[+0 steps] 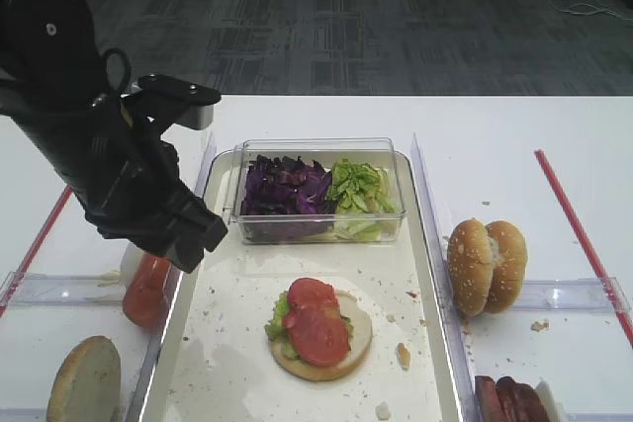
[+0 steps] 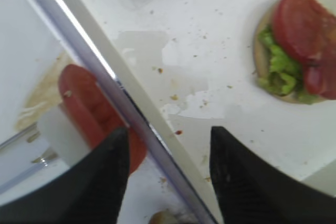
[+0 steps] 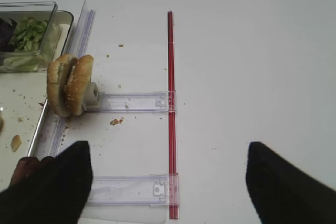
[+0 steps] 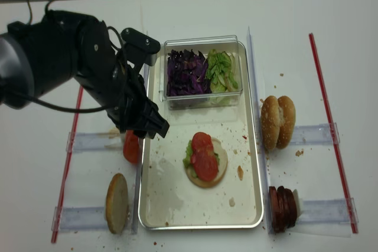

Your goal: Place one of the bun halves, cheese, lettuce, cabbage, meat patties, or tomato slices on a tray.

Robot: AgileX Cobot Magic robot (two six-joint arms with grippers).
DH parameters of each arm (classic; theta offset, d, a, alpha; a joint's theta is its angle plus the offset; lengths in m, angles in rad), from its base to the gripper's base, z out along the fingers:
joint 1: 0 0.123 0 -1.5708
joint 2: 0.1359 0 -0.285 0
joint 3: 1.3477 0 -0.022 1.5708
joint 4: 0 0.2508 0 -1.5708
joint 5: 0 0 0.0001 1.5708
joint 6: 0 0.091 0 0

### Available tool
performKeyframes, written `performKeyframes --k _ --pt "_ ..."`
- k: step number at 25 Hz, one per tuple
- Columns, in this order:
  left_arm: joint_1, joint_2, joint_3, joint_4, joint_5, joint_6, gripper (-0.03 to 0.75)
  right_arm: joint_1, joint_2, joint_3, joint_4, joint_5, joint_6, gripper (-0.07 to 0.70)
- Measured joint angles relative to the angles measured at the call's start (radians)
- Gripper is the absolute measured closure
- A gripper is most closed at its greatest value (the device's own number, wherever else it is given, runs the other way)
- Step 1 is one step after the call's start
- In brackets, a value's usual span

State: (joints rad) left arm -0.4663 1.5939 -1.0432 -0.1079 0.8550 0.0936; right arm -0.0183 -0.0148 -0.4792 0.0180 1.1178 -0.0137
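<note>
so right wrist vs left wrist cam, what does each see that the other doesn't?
Right wrist only: two bun halves on edge in a clear holder, the red strip, the lettuce in the tub. Left wrist only: the tomato slices outside the tray and the started burger with lettuce and tomato. Both: the tray, crumbs, and each camera's own open gripper fingers.

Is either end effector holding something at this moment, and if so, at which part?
Nothing is held. The left end effector is open above the tray rim, beside the tomato slices. The right end effector is open over bare table.
</note>
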Motion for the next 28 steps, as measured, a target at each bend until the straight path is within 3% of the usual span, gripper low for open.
performKeyframes --k 7,20,24,28 --pt "0.022 -0.002 0.000 0.080 0.011 -0.115 0.357 0.000 0.000 0.000 0.000 0.000 0.000 0.006" --pt "0.468 -0.002 0.000 0.108 0.072 -0.144 0.357 0.000 0.000 0.000 0.000 0.000 0.000 0.006" --pt "0.519 -0.002 0.000 0.128 0.123 -0.144 0.357 0.000 0.000 0.000 0.000 0.000 0.000 0.006" --pt "0.519 -0.037 0.020 0.130 0.155 -0.144 0.357 0.000 0.000 0.000 0.000 0.000 0.000 0.006"
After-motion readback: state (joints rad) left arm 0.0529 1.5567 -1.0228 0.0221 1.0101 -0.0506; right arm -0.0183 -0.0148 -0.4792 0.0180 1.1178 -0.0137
